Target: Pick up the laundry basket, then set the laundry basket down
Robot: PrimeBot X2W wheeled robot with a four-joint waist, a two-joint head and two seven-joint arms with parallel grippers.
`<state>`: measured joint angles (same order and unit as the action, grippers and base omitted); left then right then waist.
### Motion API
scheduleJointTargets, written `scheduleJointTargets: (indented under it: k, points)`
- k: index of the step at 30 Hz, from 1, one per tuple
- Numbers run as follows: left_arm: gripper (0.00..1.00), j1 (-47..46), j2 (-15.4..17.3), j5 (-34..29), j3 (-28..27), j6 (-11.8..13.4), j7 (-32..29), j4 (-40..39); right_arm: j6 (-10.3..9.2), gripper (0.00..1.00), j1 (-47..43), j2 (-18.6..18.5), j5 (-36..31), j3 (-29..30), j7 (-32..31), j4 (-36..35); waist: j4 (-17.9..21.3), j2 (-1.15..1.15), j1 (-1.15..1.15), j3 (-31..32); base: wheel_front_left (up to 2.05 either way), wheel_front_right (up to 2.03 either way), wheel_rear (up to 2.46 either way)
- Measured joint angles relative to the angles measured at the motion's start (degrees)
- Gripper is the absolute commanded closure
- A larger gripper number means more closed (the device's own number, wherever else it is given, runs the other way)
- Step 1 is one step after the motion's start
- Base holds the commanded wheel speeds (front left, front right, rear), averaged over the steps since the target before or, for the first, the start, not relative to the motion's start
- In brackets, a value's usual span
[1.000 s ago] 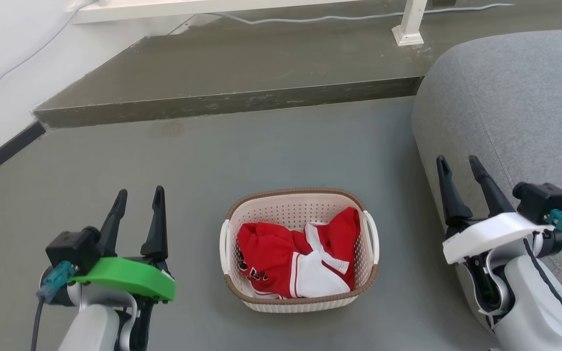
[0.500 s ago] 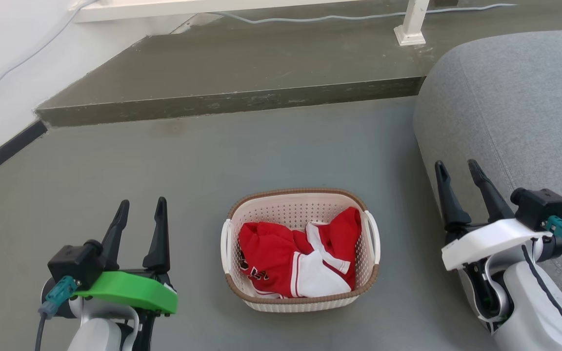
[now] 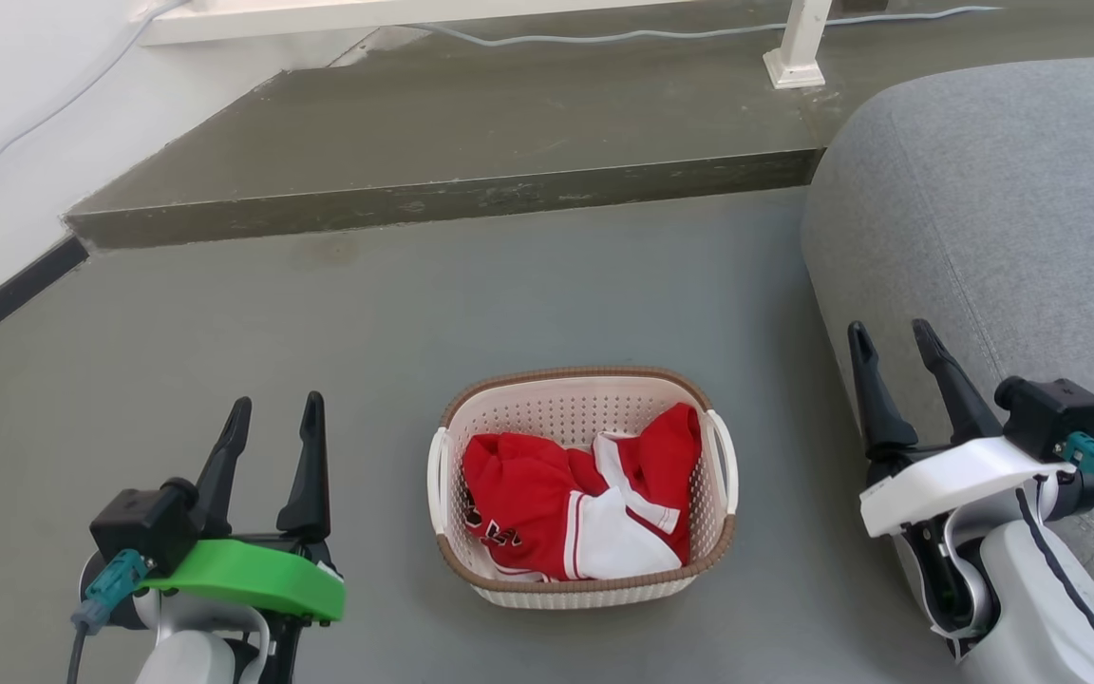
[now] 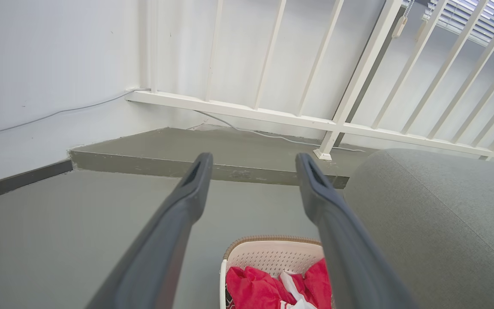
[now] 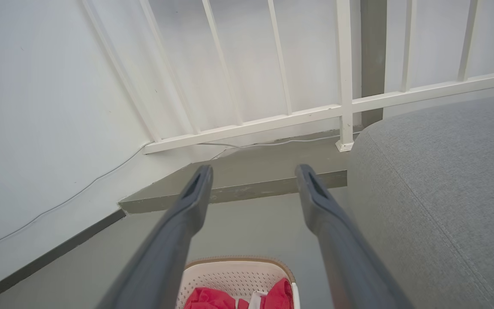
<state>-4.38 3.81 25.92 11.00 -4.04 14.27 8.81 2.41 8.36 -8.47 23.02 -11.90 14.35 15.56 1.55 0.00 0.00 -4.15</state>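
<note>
Grey-green floor (image 3: pixel 224 380), matte, evenly lit. Raised step (image 3: pixel 471 123) of same colour across far side. White wall (image 3: pixel 15 114) at left, dark skirting (image 3: pixel 6 302) along base. White railing (image 4: pixel 230 110) on step; thin cable (image 3: pixel 623 38) beneath it. Grey fabric sofa (image 3: pixel 1003 209) at right. Blinds (image 4: pixel 478 17) beyond railing.

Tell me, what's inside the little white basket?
Crumpled red and white clothing lies inside the laundry basket, with dark lettering showing. It covers the basket's bottom, so anything beneath it cannot be seen.

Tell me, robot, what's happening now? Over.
Left gripper, right gripper: jaws open, empty. Laundry basket on floor between them, untouched. Grey sofa beside right gripper.
</note>
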Motion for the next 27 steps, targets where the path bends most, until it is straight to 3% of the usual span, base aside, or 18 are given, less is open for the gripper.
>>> scheduleJointTargets:
  k: [14, 15, 27]
  points:
    - [0.00, 1.10, -0.75, -1.13, -0.99, -0.62, 0.00, -0.02, 0.19, 0.00, -0.70, 0.80, -1.09, 0.47, 0.00, -0.15, 0.07, 0.00, 0.00, 0.20, 0.00, 0.00, 0.00]
    - [1.00, 1.12, -0.76, -1.14, -1.01, -0.88, 0.00, -0.01, 0.19, 1.00, -0.71, 0.87, -1.33, 0.47, 0.00, -0.15, 0.06, 0.00, 0.00, 0.22, 0.00, 0.00, 0.00]
    - [1.00, 2.35, -1.33, 1.40, -0.64, -0.96, -0.63, 3.03, 0.18, 1.00, -3.26, 2.20, 1.21, 0.89, -0.80, 2.64, -0.02, 0.00, 0.00, 0.42, 0.00, 0.00, 0.00]
